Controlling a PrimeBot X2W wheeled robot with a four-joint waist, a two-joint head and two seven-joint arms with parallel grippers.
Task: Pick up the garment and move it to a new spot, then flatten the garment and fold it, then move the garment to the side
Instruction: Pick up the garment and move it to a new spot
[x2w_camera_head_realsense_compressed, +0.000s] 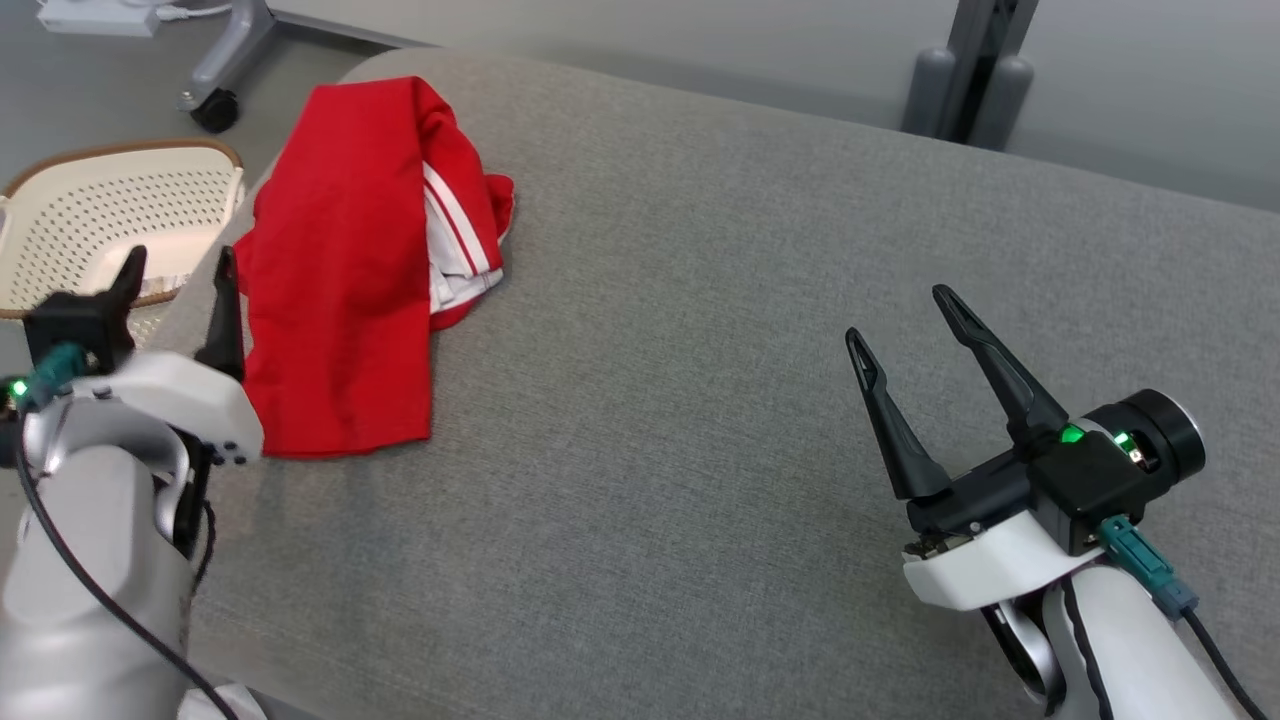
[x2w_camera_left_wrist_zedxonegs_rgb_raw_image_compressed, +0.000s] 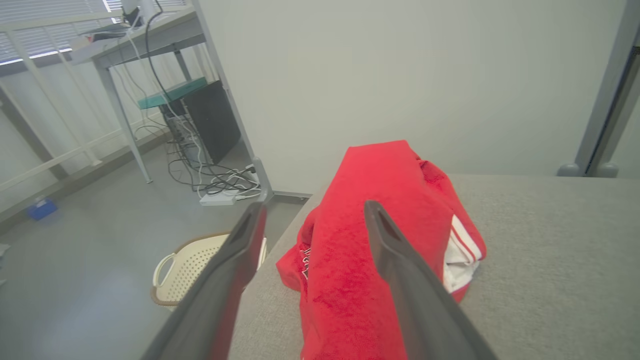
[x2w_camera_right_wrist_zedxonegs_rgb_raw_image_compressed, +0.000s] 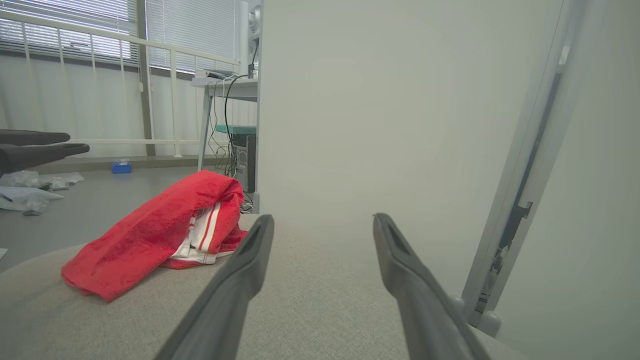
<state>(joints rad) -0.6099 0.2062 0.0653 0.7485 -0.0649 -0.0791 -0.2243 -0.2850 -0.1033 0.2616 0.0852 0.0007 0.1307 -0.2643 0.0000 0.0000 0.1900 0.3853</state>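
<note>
The left gripper (x2w_camera_head_realsense_compressed: 180, 258) has its 2 dark fingers (x2w_camera_left_wrist_zedxonegs_rgb_raw_image_compressed: 400, 270) spread wide with nothing between them. In the left wrist view they point along the red garment (x2w_camera_head_realsense_compressed: 340, 280) from above its near end, and I cannot tell whether they touch the cloth. The right gripper (x2w_camera_head_realsense_compressed: 896, 313) is spread just as wide and equally empty, hovering over bare fabric toward the right side of the grey upholstered surface (x2w_camera_head_realsense_compressed: 700, 400), well apart from the garment.

The garment lies along the left edge of the surface, reaching up to the far left corner. It forms a long, narrow red strip. White cloth with red stripes shows from under a rumpled flap at its far end. A cream perforated basket (x2w_camera_head_realsense_compressed: 90, 210) stands on the floor just off that left edge.

Judging by this, the garment is either waiting at the edge for its first pickup or has been loosely folded and set aside. The rumpled flap and uneven outline suggest that flattening and a tidy fold are not done, so most of the task looks left to do.
</note>
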